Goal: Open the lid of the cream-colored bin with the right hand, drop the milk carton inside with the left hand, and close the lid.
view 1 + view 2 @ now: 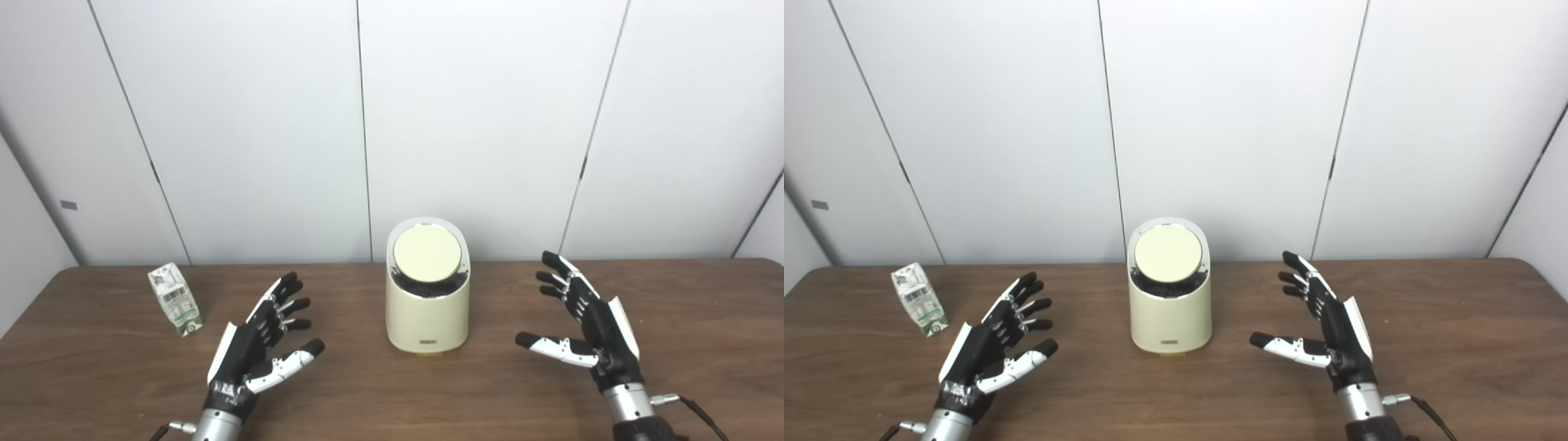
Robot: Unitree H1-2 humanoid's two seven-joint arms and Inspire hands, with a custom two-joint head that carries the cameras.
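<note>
The milk carton point(175, 298) is standing slightly tilted at the far left of the counter point(392, 392). The left hand point(260, 343) is hovering just right of it, fingers spread, holding nothing. The cream-colored bin point(427, 306) is sitting at center, its lid point(427, 253) lying closed. The right hand point(585, 324) is hovering right of the bin, fingers spread, empty.

- You face a wall point(465, 122) of plain white panels, split by thin dark vertical seams that lean outward toward the sides.
- On the far left panel you can see 1 small grey rectangular tag point(68, 205).
- Your desk point(392, 392) is dark brown wood grain with a rounded far right corner, its back edge meeting the wall.
- Light is even and soft, with faint shadows on the desk.
</note>
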